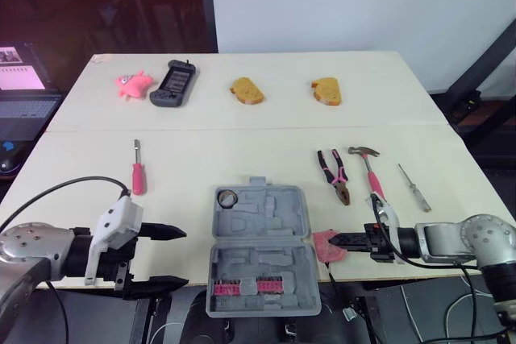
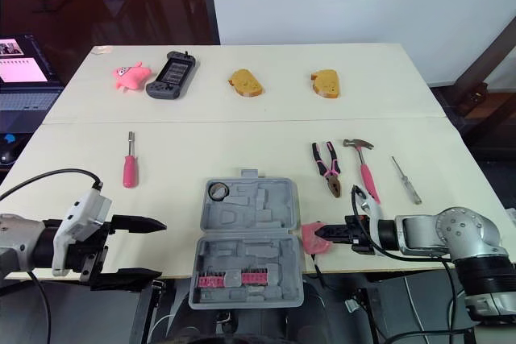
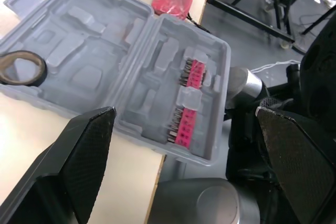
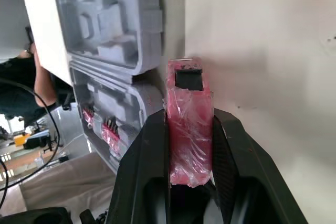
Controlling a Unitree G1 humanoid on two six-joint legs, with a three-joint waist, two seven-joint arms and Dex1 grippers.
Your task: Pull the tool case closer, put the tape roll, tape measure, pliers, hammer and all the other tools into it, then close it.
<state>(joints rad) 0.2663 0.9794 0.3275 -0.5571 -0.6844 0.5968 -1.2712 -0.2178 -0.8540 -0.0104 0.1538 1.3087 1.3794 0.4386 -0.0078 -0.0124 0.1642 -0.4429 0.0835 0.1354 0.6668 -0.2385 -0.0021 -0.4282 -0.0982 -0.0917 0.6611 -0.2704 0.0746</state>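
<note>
Table (image 1: 242,142): is carrying everything, with the tools spread along the middle band within arm's reach and unrelated items sitting at the far edge.

Tool case (image 1: 258,251): is lying open at the near edge, its front half with the pink bit strips overhanging the table. It is probably sitting this close so both arms can reach its moulded slots.

Left gripper (image 1: 173,258): is hovering beside the case's left side, jaws spread wide and holding nothing, seemingly waiting its turn or ready to steady the case.

Right gripper (image 1: 339,241): is releasing the tape measure (image 4: 188,119) from between its two fingers, opening from its flat sides just beside the case's right edge. This appears to be the release onto the table.

Hammer (image 1: 371,171): is lying right of the case, not yet packed.

Pliers (image 1: 334,175): are lying just beside the hammer, handles pointing away.

Pink screwdriver (image 1: 139,171): is lying well left of the case.

Small screwdriver (image 1: 414,187): is lying farthest right.

Tape roll (image 1: 226,196): is sitting in the far-left recess of the case, already stowed.
</note>
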